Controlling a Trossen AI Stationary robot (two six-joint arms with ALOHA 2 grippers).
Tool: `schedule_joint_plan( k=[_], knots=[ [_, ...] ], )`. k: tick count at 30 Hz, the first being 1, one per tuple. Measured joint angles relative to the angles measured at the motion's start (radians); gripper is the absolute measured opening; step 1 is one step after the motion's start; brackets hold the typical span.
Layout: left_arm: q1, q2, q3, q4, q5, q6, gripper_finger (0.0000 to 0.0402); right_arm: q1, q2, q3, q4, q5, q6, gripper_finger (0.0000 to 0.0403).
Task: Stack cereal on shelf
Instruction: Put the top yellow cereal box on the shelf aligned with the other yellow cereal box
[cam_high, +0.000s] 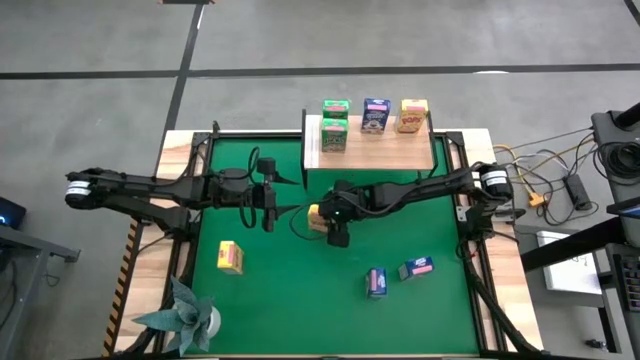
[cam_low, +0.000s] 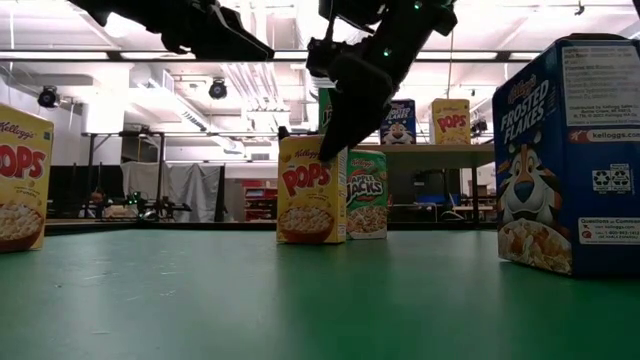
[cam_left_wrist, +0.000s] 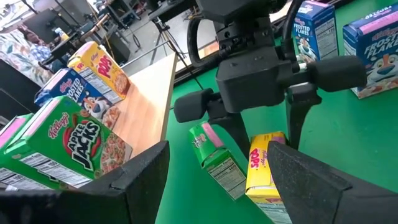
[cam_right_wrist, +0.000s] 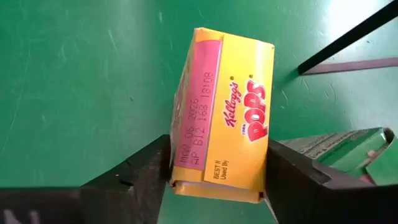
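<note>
Frosted Flakes box (cam_low: 567, 155), blue, fills the right edge of the low view, nearest the lens, with another yellow Pops box (cam_low: 20, 180) cut off at far left. Right gripper (cam_right_wrist: 214, 168) is closing on the yellow Pops box (cam_right_wrist: 222, 115) at picture centre in the high view (cam_high: 320, 217), just below the shelf (cam_high: 385, 152); wrist view shows both fingers (cam_right_wrist: 140, 177) at the box's two broad faces near one end. Box stands upright on the green mat (cam_high: 300, 290) in the low view, long axis vertical, printed front toward that camera, top end up under the gripper. Judged light, stiff but crushable cardboard, faces a bit slick, so a moderate squeeze across the narrow thickness near the top looks right. A green Apple Jacks box (cam_left_wrist: 214, 157) lies just beside it on the mat. Shelf already carries green boxes at upper centre, plus a blue and a yellow one to their right. Two blue boxes sit lower right of the high view, one yellow box lower left. Left gripper (cam_left_wrist: 217, 186) hovers released at centre left, aimed at the right gripper.
</note>
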Motion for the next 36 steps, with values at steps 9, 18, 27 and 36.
schedule_joint_plan(
  k=[9,18,27,36],
  knots=[
    [0.000,0.001,0.000,0.000,0.000,-0.008,0.0254,0.000,-0.005,0.000,0.000,0.000,-0.012,0.0153],
    [0.000,0.001,0.000,0.000,0.000,-0.015,0.0254,0.000,-0.047,0.001,-0.018,-0.043,-0.046,0.0144],
    [0.000,0.001,0.000,0.001,0.000,-0.027,0.0254,-0.028,-0.233,0.142,-0.366,-0.042,-0.081,0.0144],
    [0.000,0.001,0.000,0.002,0.000,-0.035,0.0254,-0.193,-0.478,0.125,-0.547,0.036,-0.155,0.0144]
  ],
)
